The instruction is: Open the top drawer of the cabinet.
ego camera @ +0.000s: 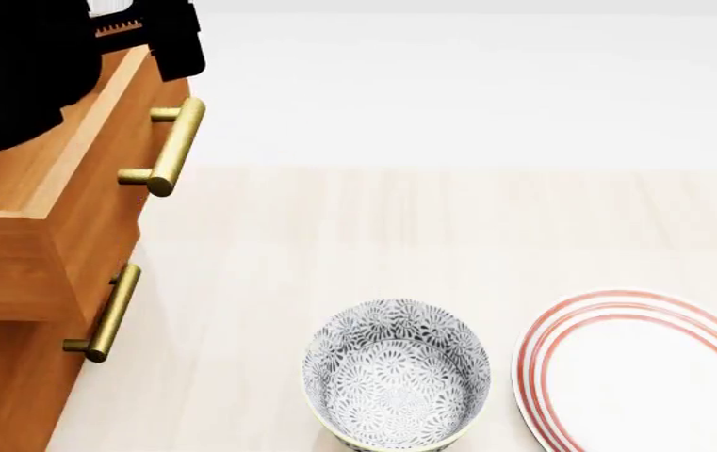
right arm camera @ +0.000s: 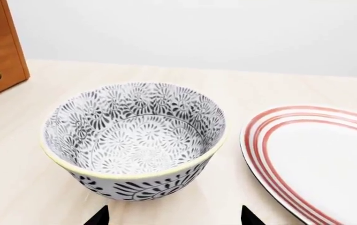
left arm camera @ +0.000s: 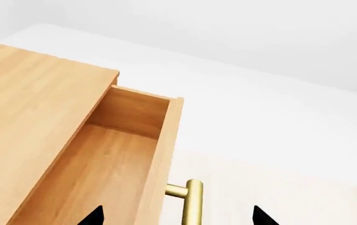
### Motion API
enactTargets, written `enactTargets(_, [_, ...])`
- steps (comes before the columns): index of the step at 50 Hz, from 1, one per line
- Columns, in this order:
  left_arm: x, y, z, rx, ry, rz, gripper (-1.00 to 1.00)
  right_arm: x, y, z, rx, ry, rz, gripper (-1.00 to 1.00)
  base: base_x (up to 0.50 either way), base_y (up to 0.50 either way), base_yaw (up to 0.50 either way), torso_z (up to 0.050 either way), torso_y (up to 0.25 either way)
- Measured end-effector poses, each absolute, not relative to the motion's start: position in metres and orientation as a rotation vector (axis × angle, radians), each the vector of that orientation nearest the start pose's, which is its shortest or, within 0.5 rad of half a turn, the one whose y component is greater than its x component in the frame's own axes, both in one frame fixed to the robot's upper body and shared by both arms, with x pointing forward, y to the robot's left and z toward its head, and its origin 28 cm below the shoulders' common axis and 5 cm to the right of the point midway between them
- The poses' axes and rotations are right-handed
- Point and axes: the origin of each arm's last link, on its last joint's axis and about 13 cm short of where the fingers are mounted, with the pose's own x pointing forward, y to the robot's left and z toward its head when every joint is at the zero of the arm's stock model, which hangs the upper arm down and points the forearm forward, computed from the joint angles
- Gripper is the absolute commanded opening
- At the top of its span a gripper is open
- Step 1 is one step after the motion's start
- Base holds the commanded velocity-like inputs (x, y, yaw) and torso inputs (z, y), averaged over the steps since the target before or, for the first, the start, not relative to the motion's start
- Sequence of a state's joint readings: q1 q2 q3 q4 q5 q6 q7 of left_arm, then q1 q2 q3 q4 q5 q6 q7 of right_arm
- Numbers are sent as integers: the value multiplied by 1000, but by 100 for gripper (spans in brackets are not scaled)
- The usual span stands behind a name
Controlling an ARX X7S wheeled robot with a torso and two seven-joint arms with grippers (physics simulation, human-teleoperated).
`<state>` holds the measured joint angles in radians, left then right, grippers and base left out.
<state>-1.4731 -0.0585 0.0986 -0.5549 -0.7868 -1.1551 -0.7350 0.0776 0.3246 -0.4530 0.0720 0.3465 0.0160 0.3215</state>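
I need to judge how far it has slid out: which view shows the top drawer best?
The left wrist view: the top drawer shows its open, empty inside and its handle. The head view shows its front and handle from above, with the arm covering the inside. The right wrist view shows only a cabinet corner.

The left arm (ego camera: pixel 19 66) hides the top drawer's (ego camera: pixel 57 226) inside; the plate (ego camera: pixel 647 377) is cut off.

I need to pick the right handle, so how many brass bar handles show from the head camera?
2: one on the top drawer, its handle above; another handle on the drawer below. Lower ones may be hidden.
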Motion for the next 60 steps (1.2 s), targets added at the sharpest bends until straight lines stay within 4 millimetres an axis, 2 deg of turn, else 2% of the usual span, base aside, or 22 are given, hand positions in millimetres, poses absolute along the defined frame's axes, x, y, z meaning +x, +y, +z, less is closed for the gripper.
enactTargets(60, [393,180,343,-509,519,158,100,205,-94,-4,-39,158,87,100,0,0,0,0,0])
